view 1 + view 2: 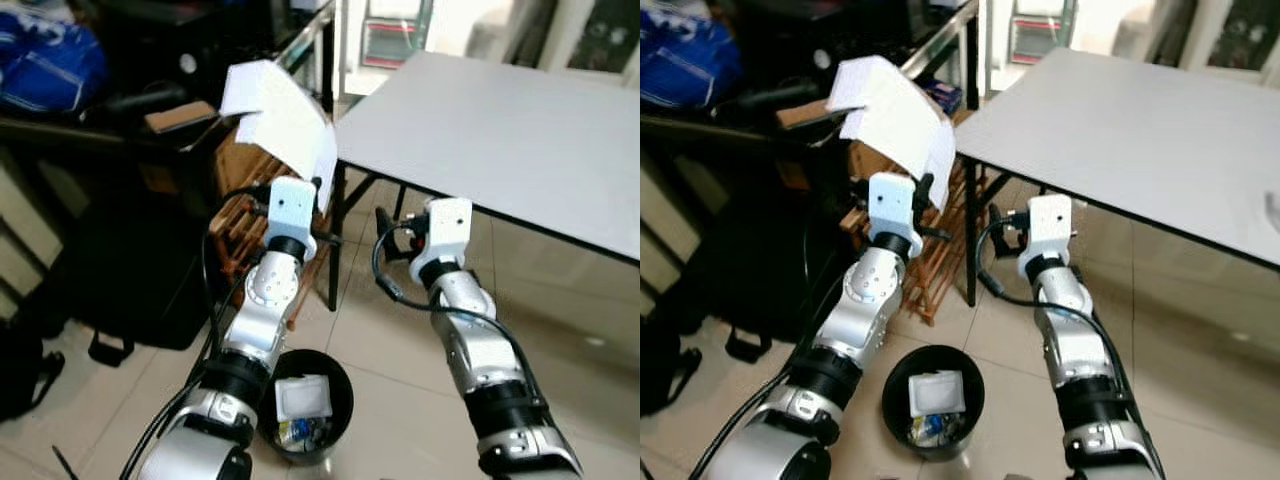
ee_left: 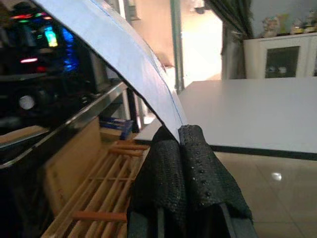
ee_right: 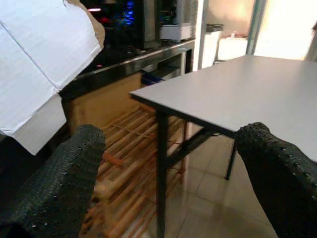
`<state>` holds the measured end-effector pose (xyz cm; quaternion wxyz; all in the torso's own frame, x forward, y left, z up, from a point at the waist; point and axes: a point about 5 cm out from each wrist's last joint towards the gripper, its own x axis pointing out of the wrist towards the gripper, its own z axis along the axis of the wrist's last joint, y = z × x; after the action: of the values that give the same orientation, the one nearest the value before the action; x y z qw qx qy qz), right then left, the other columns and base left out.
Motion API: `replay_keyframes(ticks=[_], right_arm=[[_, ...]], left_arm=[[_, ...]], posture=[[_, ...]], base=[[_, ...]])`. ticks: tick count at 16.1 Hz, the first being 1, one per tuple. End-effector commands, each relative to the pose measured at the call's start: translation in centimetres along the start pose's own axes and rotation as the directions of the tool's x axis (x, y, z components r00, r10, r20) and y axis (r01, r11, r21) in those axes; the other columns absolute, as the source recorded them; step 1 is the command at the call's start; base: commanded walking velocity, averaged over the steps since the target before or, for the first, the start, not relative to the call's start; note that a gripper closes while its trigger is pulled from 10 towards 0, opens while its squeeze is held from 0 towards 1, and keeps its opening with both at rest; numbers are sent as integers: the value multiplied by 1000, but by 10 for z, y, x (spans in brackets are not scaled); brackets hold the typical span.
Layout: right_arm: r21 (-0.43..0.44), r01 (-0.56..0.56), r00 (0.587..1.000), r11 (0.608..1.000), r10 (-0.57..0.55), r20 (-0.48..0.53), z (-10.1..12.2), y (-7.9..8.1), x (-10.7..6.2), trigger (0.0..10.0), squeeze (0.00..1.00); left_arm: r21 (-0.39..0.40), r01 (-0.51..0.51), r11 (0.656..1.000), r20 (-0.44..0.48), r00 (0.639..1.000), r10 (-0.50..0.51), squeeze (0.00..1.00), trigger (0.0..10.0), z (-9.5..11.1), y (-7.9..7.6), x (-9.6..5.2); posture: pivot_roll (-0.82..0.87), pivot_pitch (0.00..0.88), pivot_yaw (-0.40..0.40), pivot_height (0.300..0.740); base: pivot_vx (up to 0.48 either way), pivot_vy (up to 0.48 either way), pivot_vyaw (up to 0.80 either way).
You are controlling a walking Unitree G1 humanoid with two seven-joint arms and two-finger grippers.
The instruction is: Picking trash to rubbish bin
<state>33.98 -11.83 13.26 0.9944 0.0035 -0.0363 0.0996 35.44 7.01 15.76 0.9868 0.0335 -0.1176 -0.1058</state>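
The big grey table (image 1: 500, 140) stands on the tiled floor. Just beside its near corner, the left gripper (image 2: 179, 148) is held up high, its two fingers pinched tight on the bottom edge of a folded white paper (image 1: 278, 120). The paper slants up and away from the table. The right gripper (image 3: 168, 163), beside the table's edge, is spread wide and holds nothing. The black bin (image 1: 340, 385) sits low between both arms.

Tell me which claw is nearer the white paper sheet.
Left. The left claw is shut on the white paper sheet, holding its edge up. The right claw hangs open beside it, near the grey table, not touching.
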Motion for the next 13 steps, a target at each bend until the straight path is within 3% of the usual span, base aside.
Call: replay_keyframes(ticks=[1, 4, 13], right_arm=[[14, -5, 1000, 1000, 5, -12, -2, 2, 0, 10000, 0], [-13, -27, 1000, 1000, 27, -14, -2, 4, -1, 10000, 0], [-17, -30, 999, 999, 30, -28, -5, 4, -2, 10000, 0]], left_arm=[[7, -3, 1000, 5, 1000, 3, 0, 10000, 1, 2, 0], [7, 1, 1000, 6, 1000, -1, 0, 10000, 1, 0, -1], [5, 18, 1000, -22, 1000, -18, 0, 10000, -3, 0, -1]], posture=[[-62, 41, 28, 740], [-64, 41, 29, 740], [-62, 53, 25, 740]], base=[[0, 0, 0], [0, 0, 0], [0, 0, 749]])
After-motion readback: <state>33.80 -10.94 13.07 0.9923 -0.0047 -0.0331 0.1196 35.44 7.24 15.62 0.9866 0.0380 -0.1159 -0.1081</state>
